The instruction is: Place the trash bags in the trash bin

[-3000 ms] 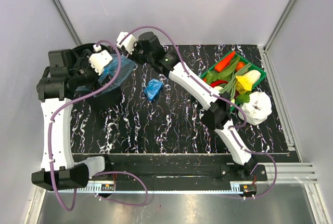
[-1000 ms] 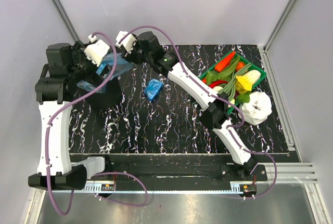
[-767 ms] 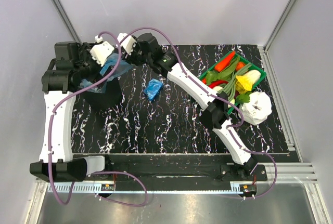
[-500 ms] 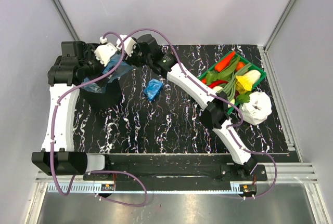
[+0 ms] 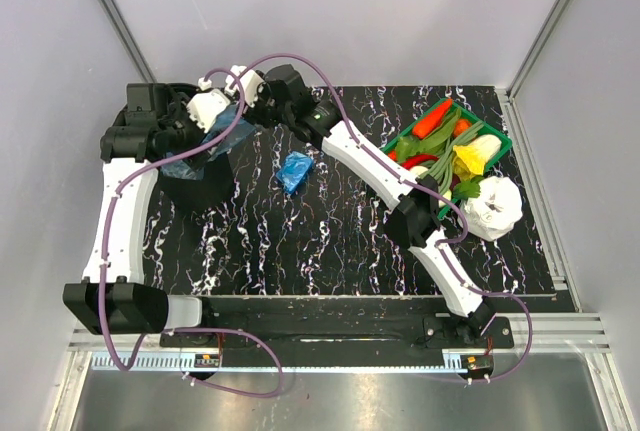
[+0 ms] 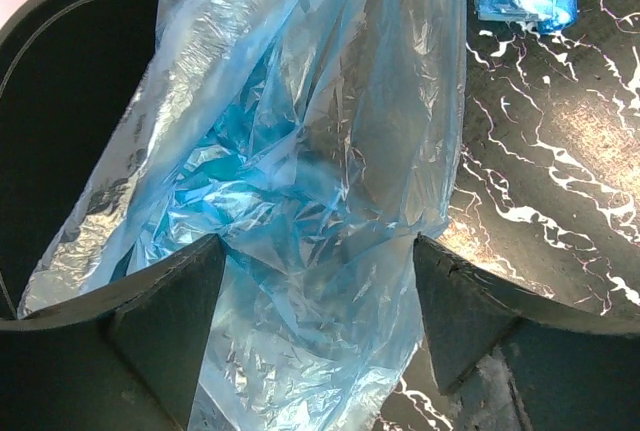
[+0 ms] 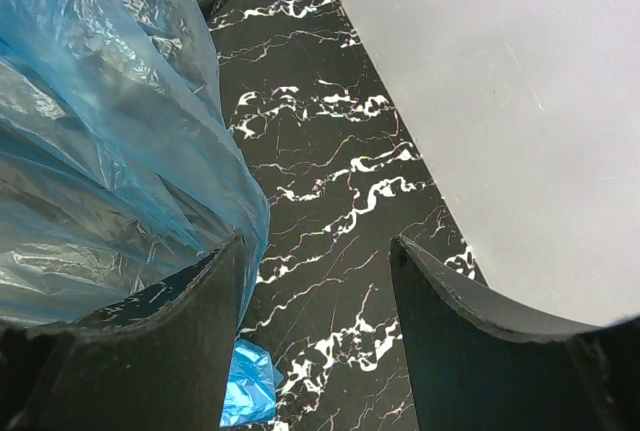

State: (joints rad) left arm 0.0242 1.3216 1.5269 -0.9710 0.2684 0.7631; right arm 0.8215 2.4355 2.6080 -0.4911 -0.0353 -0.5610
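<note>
Trash bag (image 6: 300, 181) — within the left pincer (image 6: 317, 256)

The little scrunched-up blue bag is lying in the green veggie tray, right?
No. The little scrunched-up blue bag is lying on the black marbled table, left of the green veggie tray. The top external view shows it.

— The bags?
— Two. A blue see-through sheet bag (image 6: 300, 181), wrinkled, drapes over the rim of the bin (image 5: 200, 191), partly inside.
— And the bin?
— Black, upright, far-left bench corner. A wadded bag (image 5: 295, 172) lies near its right, apart.
</note>
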